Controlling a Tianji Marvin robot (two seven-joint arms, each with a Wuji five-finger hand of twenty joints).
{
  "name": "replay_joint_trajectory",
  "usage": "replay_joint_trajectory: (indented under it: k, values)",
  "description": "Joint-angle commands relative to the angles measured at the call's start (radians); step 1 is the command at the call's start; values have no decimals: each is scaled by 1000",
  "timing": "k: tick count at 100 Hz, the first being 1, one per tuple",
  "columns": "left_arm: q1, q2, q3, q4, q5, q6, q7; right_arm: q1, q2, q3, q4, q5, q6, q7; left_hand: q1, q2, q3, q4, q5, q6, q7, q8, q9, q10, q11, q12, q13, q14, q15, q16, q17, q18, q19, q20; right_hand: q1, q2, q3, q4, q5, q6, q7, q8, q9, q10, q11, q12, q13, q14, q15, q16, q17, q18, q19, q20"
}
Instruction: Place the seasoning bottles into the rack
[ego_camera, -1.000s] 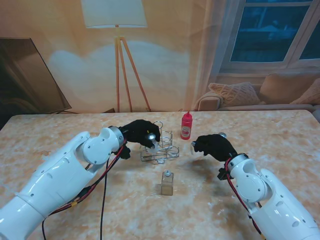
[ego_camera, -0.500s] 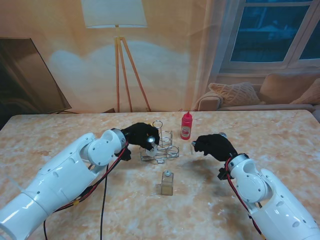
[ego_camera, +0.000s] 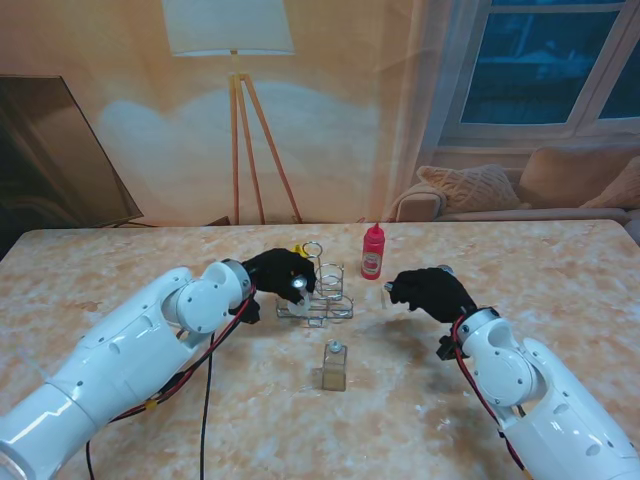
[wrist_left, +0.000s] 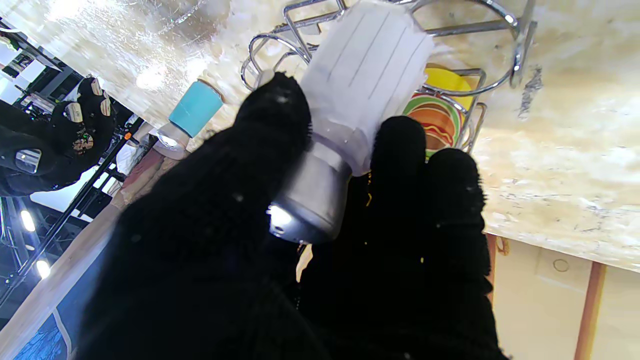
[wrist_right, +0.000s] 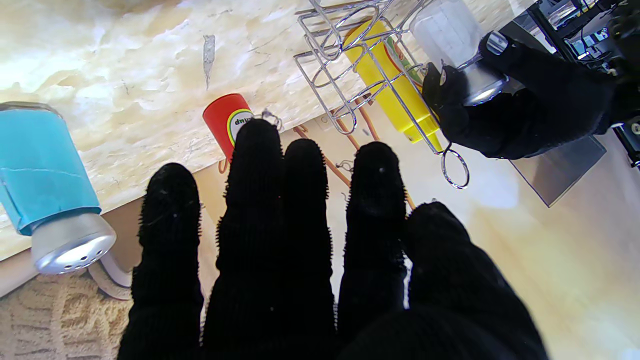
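Observation:
My left hand (ego_camera: 277, 275) is shut on a white shaker with a silver cap (wrist_left: 365, 85), holding it tilted with its base at a ring of the wire rack (ego_camera: 325, 298). A yellow bottle (wrist_right: 395, 85) lies in the rack beside it. The right hand (ego_camera: 432, 292) hovers to the right of the rack with its fingers (wrist_right: 300, 240) stretched out and nothing in them. A blue shaker (wrist_right: 45, 165) stands just beside that hand. Behind the rack stands a red bottle (ego_camera: 372, 252). A clear glass shaker (ego_camera: 334, 366) stands nearer to me.
The marble table (ego_camera: 120, 280) runs wide to both sides. A floor lamp (ego_camera: 240, 120) and a sofa (ego_camera: 520, 190) stand beyond its far edge.
My left hand has pushed the white shaker a little left and lower against the rack, and the rack has shifted with it. The right hand has stayed put.

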Motion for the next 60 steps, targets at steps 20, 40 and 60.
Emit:
replay_joint_trajectory:
  k: [20,40,60]
  values:
    - [15,5,-17,-10,28,-17,-8,-8,-4,-2,-2,-1,-7,15,56,-2,134,22,39,-4,105,8,77,-34,158,72,34,-55,79,37,-12,-33,36,39,1,-5,4,-25,5,-10,12,-2,27,-12,13,35,20,-13,14,27,0,5,21,3]
    - [34,10,-36,-16,77,-36,19,-8,-5,-2,-1,-1,-7,14,25,-40,176,9,17,-2,144,42,74,-29,190,87,42,-55,102,25,3,-21,56,45,2,-6,4,-25,5,-11,12,-2,26,-12,13,35,20,-12,15,27,0,5,21,3]
    - [47,9,-48,-11,103,-40,53,-10,-5,0,-2,-3,-10,11,9,-67,207,1,-13,-14,196,80,56,-36,229,113,41,-54,111,21,-3,-23,58,47,2,-7,4,-25,5,-11,13,-2,27,-11,13,35,20,-13,15,27,0,6,21,3]
